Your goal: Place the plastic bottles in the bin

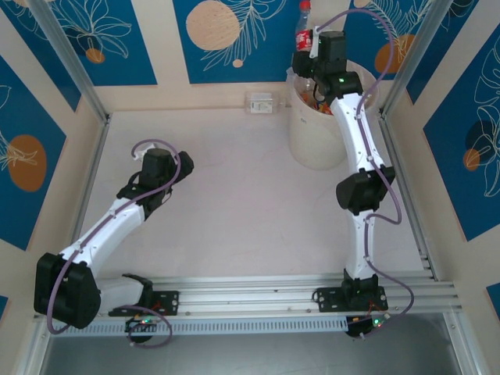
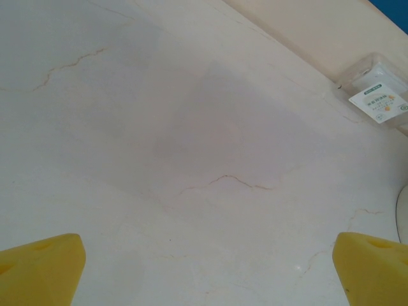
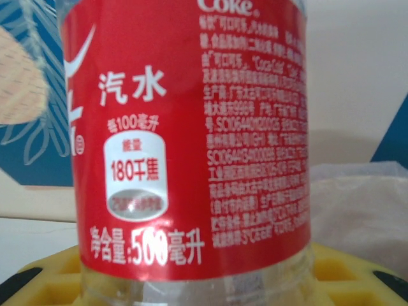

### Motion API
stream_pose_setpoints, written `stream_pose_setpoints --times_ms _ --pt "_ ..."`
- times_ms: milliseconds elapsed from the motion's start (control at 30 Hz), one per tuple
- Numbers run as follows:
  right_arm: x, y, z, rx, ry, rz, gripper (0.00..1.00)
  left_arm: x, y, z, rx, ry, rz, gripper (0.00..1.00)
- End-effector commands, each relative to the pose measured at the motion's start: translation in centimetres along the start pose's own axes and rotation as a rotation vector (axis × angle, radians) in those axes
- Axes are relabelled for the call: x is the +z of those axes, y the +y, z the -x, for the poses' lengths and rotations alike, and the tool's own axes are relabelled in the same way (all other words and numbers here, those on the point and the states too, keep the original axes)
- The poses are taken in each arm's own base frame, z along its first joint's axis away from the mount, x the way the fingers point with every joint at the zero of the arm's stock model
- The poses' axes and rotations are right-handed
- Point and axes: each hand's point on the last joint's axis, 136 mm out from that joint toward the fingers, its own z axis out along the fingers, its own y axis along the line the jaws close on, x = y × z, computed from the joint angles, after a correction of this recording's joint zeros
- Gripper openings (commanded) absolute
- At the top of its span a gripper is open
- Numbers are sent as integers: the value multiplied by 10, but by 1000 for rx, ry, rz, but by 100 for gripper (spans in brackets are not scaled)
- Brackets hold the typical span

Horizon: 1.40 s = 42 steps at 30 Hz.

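The right gripper [image 1: 311, 48] is clamping a bottle [image 1: 303, 33] by its lower body, holding it up above the bin [image 1: 312, 148] at the table's far right corner. In the top view the bottle's long axis is running up the picture, with the red cap at the top end and the base towards the bin mouth. It is looking upright, though from this angle I cannot be sure it is not leaning a little.

The right wrist view is giving what the top view cannot. The red label is showing close up with its print reading the right way up, and the bottle's axis is standing straight up the frame. The clear lower part is sitting between the yellow pads [image 3: 51, 277], and a crumple of clear liner [image 3: 363, 204] is showing behind on the right. The top view in turn is showing coloured shapes lying inside the bin, too small to name.

The left gripper [image 2: 207, 271] is hovering over bare table [image 2: 159, 127], its jaws standing wide apart with nothing between them. Its wrist view is catching a small clear box [image 2: 376, 95] by the back wall.
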Motion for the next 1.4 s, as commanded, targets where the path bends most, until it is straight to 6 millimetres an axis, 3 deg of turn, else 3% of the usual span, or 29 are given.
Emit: stream_pose_setpoints --times_ms 0,200,367,500,567,700,900,1233,1367 --pt "1 -15 9 56 -28 -36 32 -8 -2 12 12 -33 -18 100" --pt "21 -31 -32 100 88 -65 33 -10 -4 17 13 -43 -18 100" --pt "15 -31 -47 108 153 -62 49 -7 -5 15 11 -36 -17 100" --pt "3 -26 -34 77 129 -46 74 -4 -6 13 1 -29 -22 100" --pt "-4 -25 -24 64 109 -44 79 -2 -7 12 -3 -24 -27 100" --pt "-16 -26 -2 34 58 -47 81 0 -8 11 -6 -19 -27 100" --pt "-19 -36 11 36 20 -55 85 0 -8 11 -10 -18 -29 100" --pt "-10 -53 49 67 -141 -64 85 1 -8 9 -4 -11 -29 100" --pt "0 -57 50 64 -166 -58 85 4 -8 6 -2 -2 -31 100"
